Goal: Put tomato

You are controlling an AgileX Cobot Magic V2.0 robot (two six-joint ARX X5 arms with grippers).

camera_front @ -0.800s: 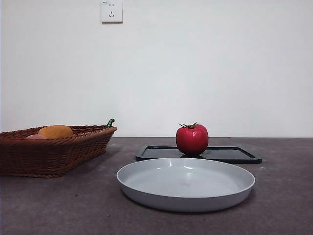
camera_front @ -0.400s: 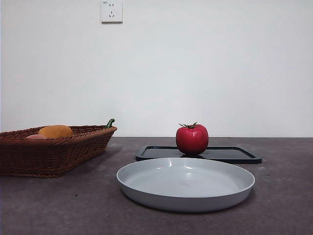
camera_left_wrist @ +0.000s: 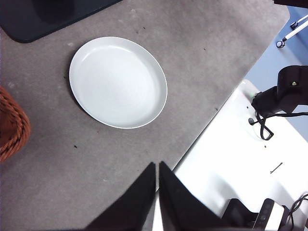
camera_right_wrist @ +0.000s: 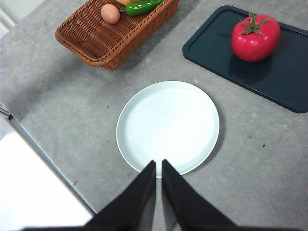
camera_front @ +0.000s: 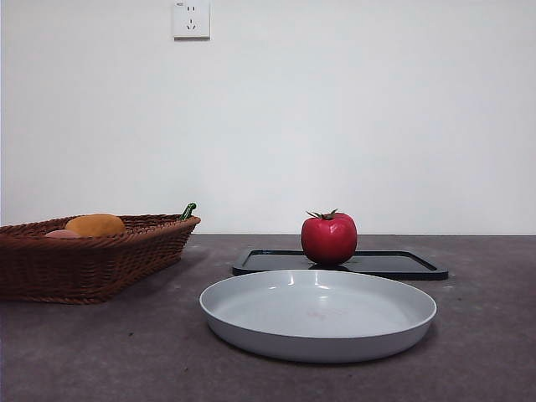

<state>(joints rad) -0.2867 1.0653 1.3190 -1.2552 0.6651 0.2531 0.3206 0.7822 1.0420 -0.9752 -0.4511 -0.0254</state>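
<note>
- Plate (camera_front: 318, 314) sits nearest, grey and bare, between me and the black tray (camera_front: 394, 264).
- Both my grippers hang high and wait: the left gripper (camera_left_wrist: 157, 166) and the right gripper (camera_right_wrist: 159, 163) each have their jaws pressed together, grasping nothing.
- Beyond the plate, the tomato (camera_right_wrist: 255, 37) stands upright on the tray, calyx up, well apart from my right fingertips and out of my left wrist view.
- Risk, as I judge it: the skin is glossy and round, so an off-centre pinch could squirt it off the tray.
- Farthest off to the side, the wicker basket (camera_right_wrist: 115, 38) holds an egg (camera_right_wrist: 110, 13) and a green pepper (camera_right_wrist: 142, 6).
</note>
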